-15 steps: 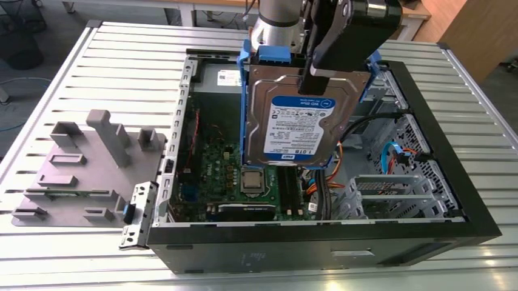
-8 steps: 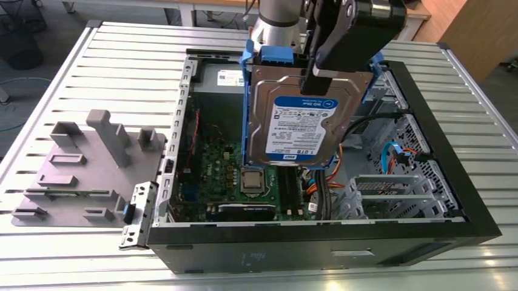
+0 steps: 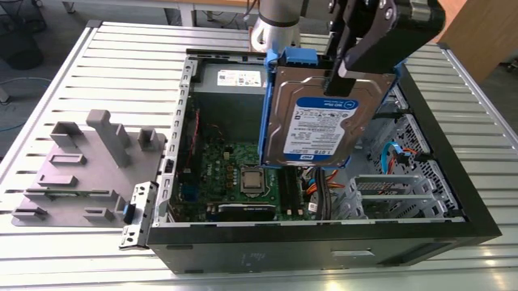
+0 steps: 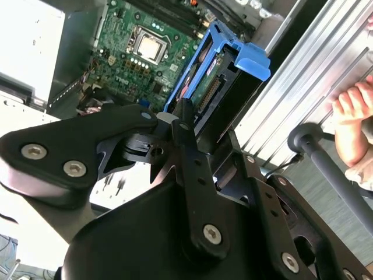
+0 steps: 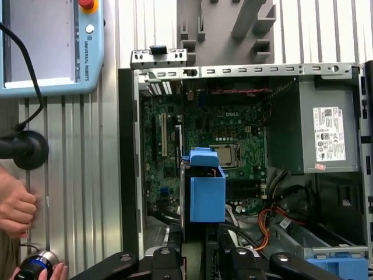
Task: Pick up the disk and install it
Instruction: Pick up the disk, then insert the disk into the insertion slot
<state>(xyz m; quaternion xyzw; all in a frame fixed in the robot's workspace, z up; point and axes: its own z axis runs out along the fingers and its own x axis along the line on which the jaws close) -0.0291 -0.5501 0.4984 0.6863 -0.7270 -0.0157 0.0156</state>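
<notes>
The gripper [image 3: 340, 85] pinched the disk [image 3: 319, 130] by its top edge, so it hung nearly upright above the open computer case [image 3: 324, 242], toward the exterior view's right, clear of the green board [image 3: 230, 160] below.

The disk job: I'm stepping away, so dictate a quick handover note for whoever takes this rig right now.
Gripper: shut on the disk, gripping it at its upper edge.
Disk: in the air, on edge, its label facing the exterior view, over the open computer case and above the motherboard.
Holder block: on the table, on the exterior view's left of the case.
Done: the pick-up.
Left: the install; the disk is not yet seated in the case.
Note: a person's hand is beside the case in the first wrist view.
</notes>
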